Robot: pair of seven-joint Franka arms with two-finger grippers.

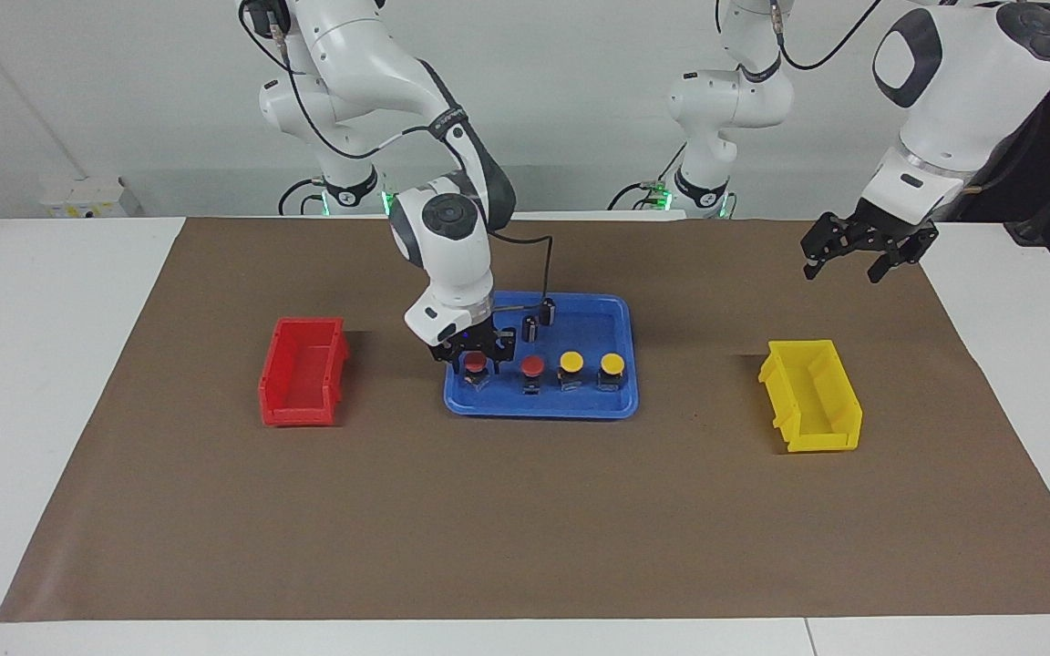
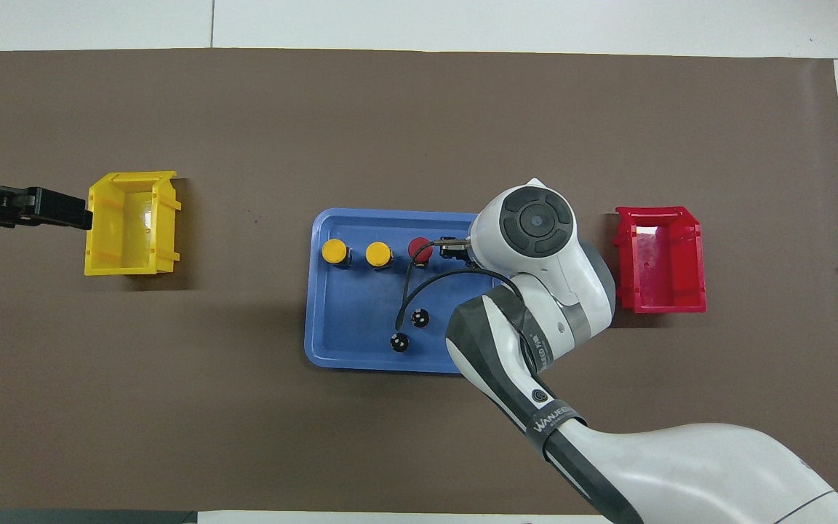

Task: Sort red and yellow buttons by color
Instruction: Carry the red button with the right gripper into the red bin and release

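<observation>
Here a brown mat [image 1: 525, 510] covers the white table [image 1: 33, 364] before a pale wall. The right gripper [image 1: 475, 353] is closing on the red button [image 1: 475, 364] at its own end of the blue tray's [image 1: 580, 405] row; the left gripper [image 1: 862, 255] waits, spread wide.

You see four buttons upright in one row: two yellow-capped buttons [image 1: 591, 364] side by side, then two red-capped buttons [image 1: 533, 366], all on black-and-silver bodies

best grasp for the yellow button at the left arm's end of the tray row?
Grip the yellow button from straight above, closing on its round cap: it stands upright, cap on top. Set the fingers nearer/farther from the robots: its yellow neighbour stands close beside it, and the blue tray rim is on its outer side.
</observation>
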